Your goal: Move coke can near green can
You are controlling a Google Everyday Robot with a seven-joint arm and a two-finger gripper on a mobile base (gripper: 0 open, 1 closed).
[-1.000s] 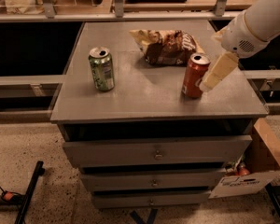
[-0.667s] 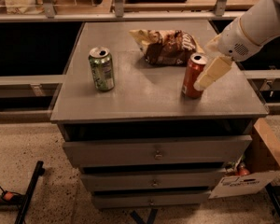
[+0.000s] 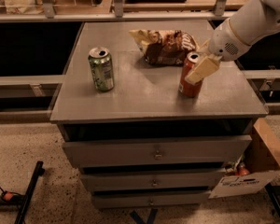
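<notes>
The coke can (image 3: 190,85) is red with a silver top. It stands slightly tilted on the right part of the grey cabinet top (image 3: 144,94). My gripper (image 3: 192,74) reaches in from the right on a white arm and is closing around the can's upper half. One cream finger (image 3: 203,69) lies across the can's front; the other finger is hidden behind it. The green can (image 3: 101,69) stands upright on the left part of the top, well apart from the coke can.
A crumpled brown chip bag (image 3: 164,45) lies at the back of the top, just behind the coke can. The cabinet has several drawers (image 3: 155,152) below. A cardboard box (image 3: 266,157) sits on the floor at the right.
The arm and gripper have shifted slightly left, and the coke can has moved a little left with them. The green can and the chip bag have not moved.
</notes>
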